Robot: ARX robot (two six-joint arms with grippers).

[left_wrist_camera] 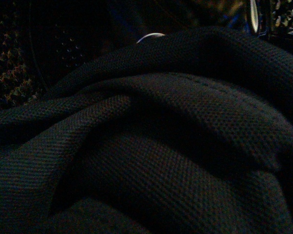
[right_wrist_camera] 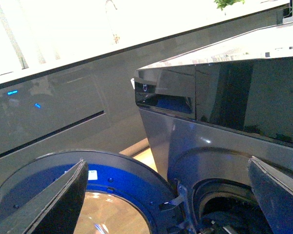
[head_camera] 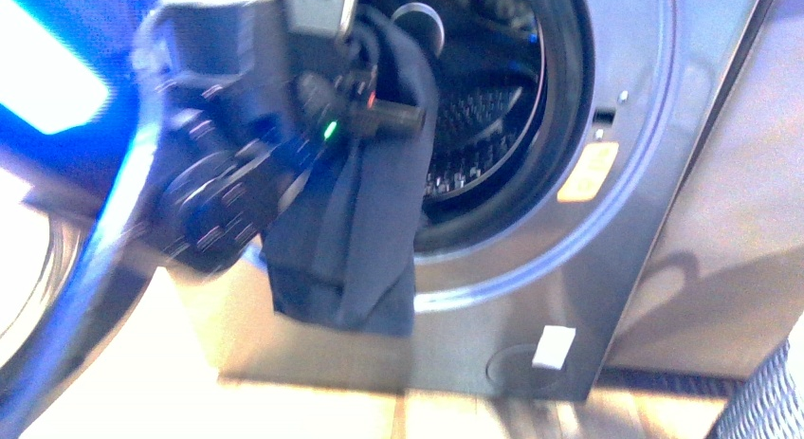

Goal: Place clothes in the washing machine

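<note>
Here the clothes (head_camera: 370,240) hang lengthwise, straight down, before the washing machine (head_camera: 664,173).

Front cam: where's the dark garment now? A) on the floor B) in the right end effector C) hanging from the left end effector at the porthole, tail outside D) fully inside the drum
C: the clothes hang from the left end effector over the porthole rim of the washing machine, lower end below the opening.

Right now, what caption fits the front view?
Left arm holds the dark garment, hanging in front of the open washing machine.
</note>
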